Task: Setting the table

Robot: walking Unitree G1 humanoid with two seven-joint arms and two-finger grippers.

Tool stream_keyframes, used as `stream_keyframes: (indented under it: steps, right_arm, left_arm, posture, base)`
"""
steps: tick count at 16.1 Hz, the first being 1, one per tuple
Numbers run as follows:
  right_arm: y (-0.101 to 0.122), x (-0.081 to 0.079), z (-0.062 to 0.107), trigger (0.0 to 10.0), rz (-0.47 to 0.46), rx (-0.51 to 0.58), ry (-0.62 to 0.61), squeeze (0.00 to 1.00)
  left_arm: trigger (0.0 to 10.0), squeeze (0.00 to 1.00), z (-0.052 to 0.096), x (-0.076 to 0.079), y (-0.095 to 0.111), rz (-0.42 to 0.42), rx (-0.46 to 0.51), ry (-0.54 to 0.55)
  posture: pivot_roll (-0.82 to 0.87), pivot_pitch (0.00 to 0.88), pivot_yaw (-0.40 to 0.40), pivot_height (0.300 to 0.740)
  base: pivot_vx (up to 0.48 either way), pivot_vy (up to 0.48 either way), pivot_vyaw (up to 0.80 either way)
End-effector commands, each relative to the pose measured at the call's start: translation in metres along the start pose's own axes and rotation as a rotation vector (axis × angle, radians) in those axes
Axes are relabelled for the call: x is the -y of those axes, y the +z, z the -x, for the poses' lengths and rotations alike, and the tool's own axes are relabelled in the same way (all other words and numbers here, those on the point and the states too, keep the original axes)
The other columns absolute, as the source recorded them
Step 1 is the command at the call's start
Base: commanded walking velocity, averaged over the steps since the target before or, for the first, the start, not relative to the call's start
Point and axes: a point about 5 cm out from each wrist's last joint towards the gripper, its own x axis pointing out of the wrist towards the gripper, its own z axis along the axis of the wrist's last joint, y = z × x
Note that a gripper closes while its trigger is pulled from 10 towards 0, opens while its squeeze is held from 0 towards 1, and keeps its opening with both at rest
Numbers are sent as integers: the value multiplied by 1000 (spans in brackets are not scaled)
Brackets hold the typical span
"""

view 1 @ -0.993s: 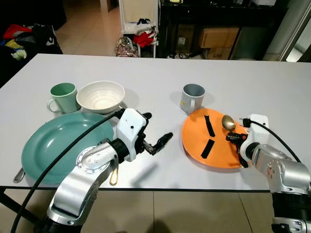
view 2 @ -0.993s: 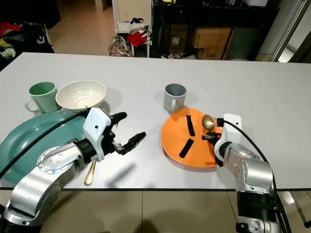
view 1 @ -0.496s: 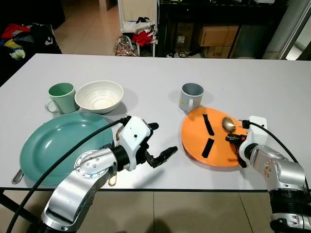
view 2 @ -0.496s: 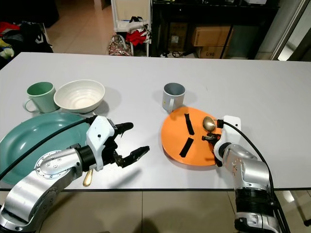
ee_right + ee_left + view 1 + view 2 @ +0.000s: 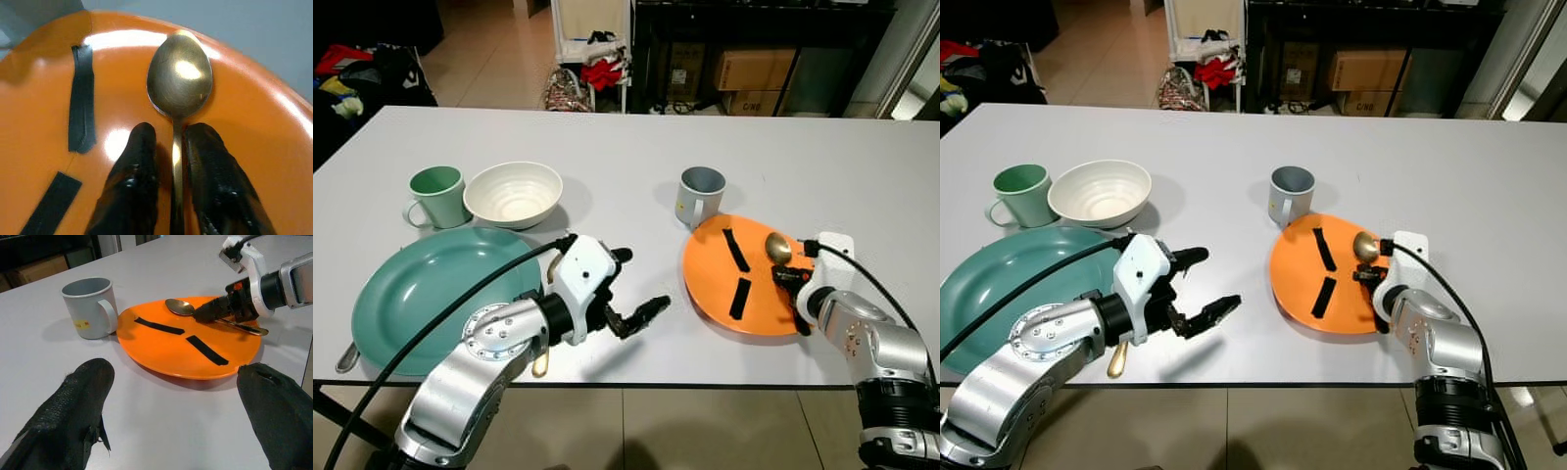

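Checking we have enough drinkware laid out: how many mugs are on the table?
2. A green mug stands at the left, beside the white bowl; a grey mug stands behind the orange plate.

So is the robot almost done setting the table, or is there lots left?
Partly done. The teal plate, white bowl, green mug, grey mug and orange plate are out. The right gripper is open around a gold spoon lying on the orange plate. Left to do: putting that spoon in its place. The left gripper hangs open and empty.
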Motion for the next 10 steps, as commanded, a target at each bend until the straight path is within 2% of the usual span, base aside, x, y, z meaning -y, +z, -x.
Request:
stream_keyframes:
  steps: [1,2,3,5,7,8,9,10]
  right_arm:
    - [18,0,7,10000,20,63,3,1000]
    - [22,0,11,10000,32,81,1,1000]
    - [33,-3,24,10000,81,114,-4,1000]
    - [47,-9,42,10000,118,183,4,1000]
    - [57,-35,78,10000,150,344,77,1000]
    - [57,-40,83,10000,158,370,94,1000]
    - [53,-50,93,10000,152,425,119,1000]
    - [43,-59,106,10000,90,469,130,1000]
  left_arm:
    - [10000,0,2,0,4,-12,9,-2]
    - [10000,0,2,-1,4,-12,14,4]
    - [10000,0,2,-3,7,-6,30,23]
    - [10000,0,4,-7,9,6,52,64]
    - [10000,0,9,-17,14,29,87,188]
    - [10000,0,10,-18,14,30,92,211]
    - [10000,0,12,-21,16,17,107,280]
    - [10000,0,17,-29,16,15,103,425]
  posture:
    - [14,0,6,740]
    - [14,0,5,740]
    - [14,0,5,740]
    - [12,0,5,740]
    - [3,0,8,740]
    - [3,0,9,740]
    - [3,0,10,740]
    - [5,0,13,740]
  base:
    - [0,0,0]
    - [0,0,0]
    - [0,0,0]
    - [0,0,0]
    - [0,0,300]
    - [0,0,800]
    - [0,0,800]
    - [0,0,800]
